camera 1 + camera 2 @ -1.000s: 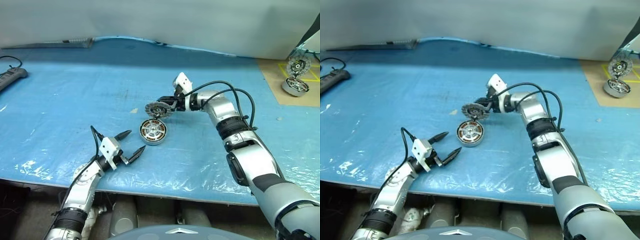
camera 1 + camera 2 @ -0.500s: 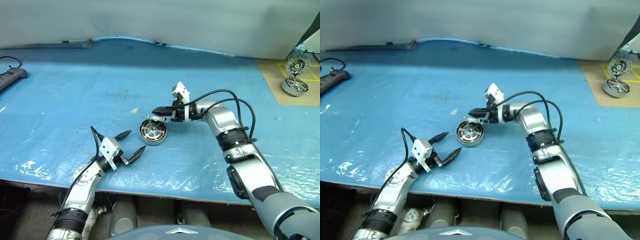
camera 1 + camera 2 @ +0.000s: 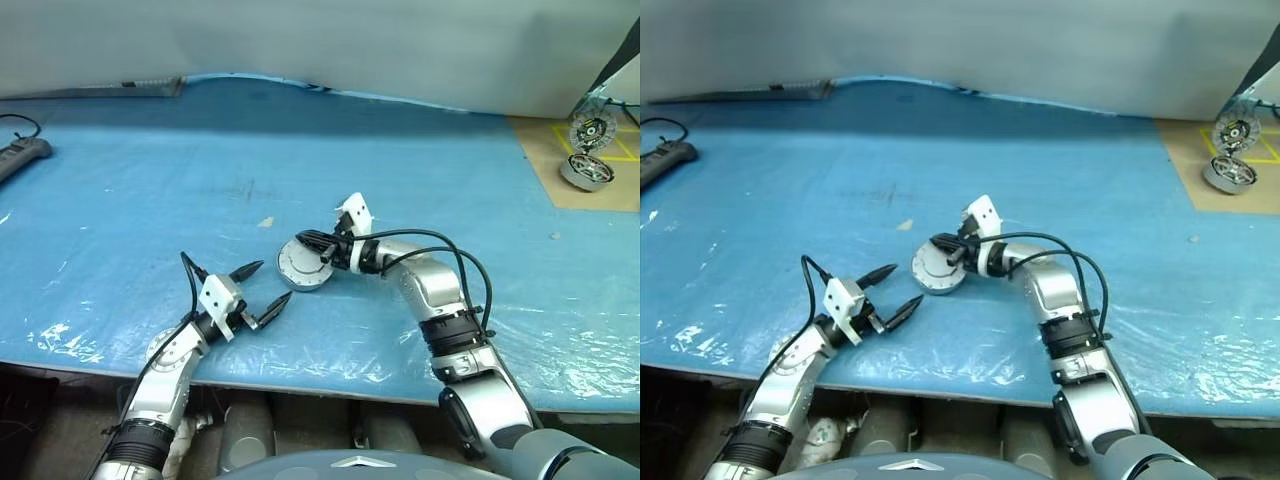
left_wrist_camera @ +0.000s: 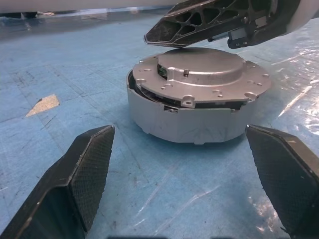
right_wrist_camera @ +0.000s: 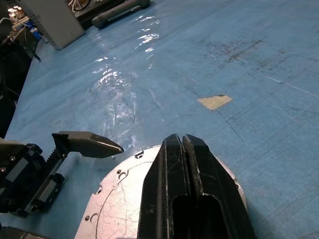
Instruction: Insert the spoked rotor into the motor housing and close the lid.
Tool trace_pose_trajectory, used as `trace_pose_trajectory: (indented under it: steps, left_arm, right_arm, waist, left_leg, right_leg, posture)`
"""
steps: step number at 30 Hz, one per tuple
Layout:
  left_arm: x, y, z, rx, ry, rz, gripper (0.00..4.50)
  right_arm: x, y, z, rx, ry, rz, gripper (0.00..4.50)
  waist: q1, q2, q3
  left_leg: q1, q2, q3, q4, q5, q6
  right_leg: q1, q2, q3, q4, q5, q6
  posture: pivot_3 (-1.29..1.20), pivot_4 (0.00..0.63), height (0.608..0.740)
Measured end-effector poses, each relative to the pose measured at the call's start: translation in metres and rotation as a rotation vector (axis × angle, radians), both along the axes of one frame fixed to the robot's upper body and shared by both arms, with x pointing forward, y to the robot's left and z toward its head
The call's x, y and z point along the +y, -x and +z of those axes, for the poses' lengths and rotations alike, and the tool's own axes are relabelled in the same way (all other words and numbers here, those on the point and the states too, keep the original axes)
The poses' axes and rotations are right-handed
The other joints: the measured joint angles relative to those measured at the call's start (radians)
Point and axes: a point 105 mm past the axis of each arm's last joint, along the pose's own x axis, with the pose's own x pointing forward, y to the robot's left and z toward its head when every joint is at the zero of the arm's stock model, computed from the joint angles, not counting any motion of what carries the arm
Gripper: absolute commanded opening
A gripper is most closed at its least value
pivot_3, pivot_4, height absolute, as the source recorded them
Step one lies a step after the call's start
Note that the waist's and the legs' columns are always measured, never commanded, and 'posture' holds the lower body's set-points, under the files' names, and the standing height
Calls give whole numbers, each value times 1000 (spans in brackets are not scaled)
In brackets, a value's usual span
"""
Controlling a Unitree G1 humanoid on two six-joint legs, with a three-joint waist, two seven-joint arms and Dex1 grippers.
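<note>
So the motor housing point(image 3: 303, 266) is sitting on the blue table cover point(image 3: 150, 180) roughly in the middle, on the near side, and the lid point(image 4: 204, 73) is on top of it, plain grey face up with the little raised centre showing. From the left wrist view the lid looks a bit crooked, not fully seated, with a gap on one side where you can peek under the edge. The right gripper point(image 3: 312, 240) has its two black fingers pressed together with nothing between them, and its tips hang right over the top of the lid; whether they actually touch the metal I can't tell from any angle. The left gripper point(image 3: 262, 285) is just to the near left of the housing, fingers spread wide apart and empty, pointing toward the housing from the side without touching it. The spoked rotor isn't something I can make out here, presumably hidden if it's under that lid, so can't say. There's a small tan scrap point(image 3: 266, 222) on the cover a little to the far left of the housing. Way off in the far right corner there's a brown board point(image 3: 560, 170) with another motor part point(image 3: 586, 172) resting on it, and a power strip point(image 3: 20, 155) pokes in at the far left edge.
</note>
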Motion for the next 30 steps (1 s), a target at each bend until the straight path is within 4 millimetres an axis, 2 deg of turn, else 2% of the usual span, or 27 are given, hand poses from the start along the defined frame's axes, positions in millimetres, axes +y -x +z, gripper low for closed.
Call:
trace_pose_trajectory:
  steps: [2,5,8,11,16,19,25,30]
  left_arm:
    - [0,0,0,0,-1,-1,4500]
    - [0,-1,1,-2,-3,-5,4500]
    - [1,-1,1,1,-6,-5,4500]
    - [1,-1,1,-1,-8,-5,4500]
    - [0,-1,3,-2,-6,-2,4500]
    - [-4,-2,10,-16,-3,-5,4500]
    - [-12,-3,21,-20,-2,-13,4500]
    - [-11,-3,23,-12,-6,-10,4500]
  right_arm:
    - [-2,1,5,-17,6,1,20]
    - [-12,1,24,-88,35,4,20]
    - [-19,2,47,-166,65,20,614]
    - [-24,6,50,-202,149,44,1640]
    - [-25,19,22,-168,262,106,3399]
    - [-21,23,16,-157,273,132,4441]
    - [-11,27,20,-197,267,160,4478]
    - [-6,25,12,-221,286,165,4478]
  waist:
    - [0,0,0]
    - [1,0,0]
    - [1,0,0]
    - [1,0,0]
    - [1,0,0]
    - [1,0,0]
    - [0,0,0]
    - [0,0,0]
  left_leg:
    - [0,0,0,0,0,0]
    - [0,0,0,0,0,-1]
    - [0,0,0,-1,0,-1]
    - [0,0,0,-1,0,-1]
    - [0,0,0,-2,0,-1]
    - [0,0,0,-1,0,-1]
    - [0,0,0,-1,0,-1]
    - [0,0,0,-1,0,-1]
  right_leg:
    - [0,0,0,0,0,0]
    - [0,0,0,-1,2,4]
    - [0,0,0,-1,2,4]
    - [0,0,0,-2,2,4]
    - [0,0,0,-2,2,5]
    - [0,0,0,-2,2,5]
    - [0,0,1,-2,2,5]
    - [0,0,1,-2,2,5]
  posture:
    - [0,150,740]
    - [0,150,740]
    - [0,150,740]
    - [0,150,740]
    - [0,150,740]
    - [0,150,740]
    - [0,150,740]
    - [0,150,740]
